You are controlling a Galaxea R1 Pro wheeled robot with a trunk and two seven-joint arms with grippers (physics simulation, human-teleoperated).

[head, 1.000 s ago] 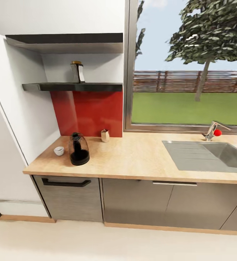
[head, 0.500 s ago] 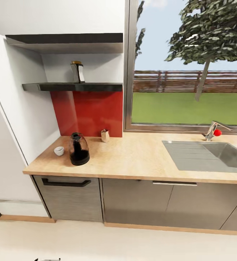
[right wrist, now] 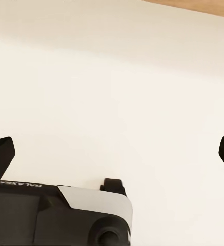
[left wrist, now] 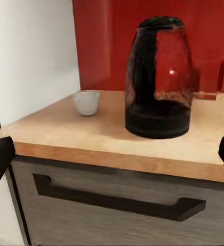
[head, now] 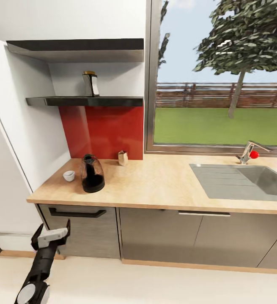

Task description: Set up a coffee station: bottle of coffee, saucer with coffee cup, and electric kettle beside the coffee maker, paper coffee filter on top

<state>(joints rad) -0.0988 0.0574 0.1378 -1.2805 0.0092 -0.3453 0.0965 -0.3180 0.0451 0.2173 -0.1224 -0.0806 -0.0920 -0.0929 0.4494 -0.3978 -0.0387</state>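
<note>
Beige wood-look bench (head: 163,181) carries the electric kettle (head: 92,174) near its left end, with the coffee cup (head: 69,175) just beside it toward the white side wall and a small tan carton-like thing (head: 122,158) near the red backsplash; I cannot tell what that is. The bottle of coffee (head: 90,84) sits on the kitchen shelf (head: 85,101), so that move is not done. No coffee maker, saucer or paper filter can be made out from these views, so by my reading almost the whole task is left.

The left claw (head: 51,236) hangs released, jaws spread, low in front of the drawer with the dark handle (head: 77,213), below the bench edge; the left wrist view looks straight at the kettle (left wrist: 159,77) and cup (left wrist: 86,102). The right claw (right wrist: 112,154) is spread wide too, pointing at pale floor (right wrist: 112,77).

Open room: the bench is bare between kettle and sink (head: 248,181). The shelf sits tight under a higher one, and the side wall hems in the left.
</note>
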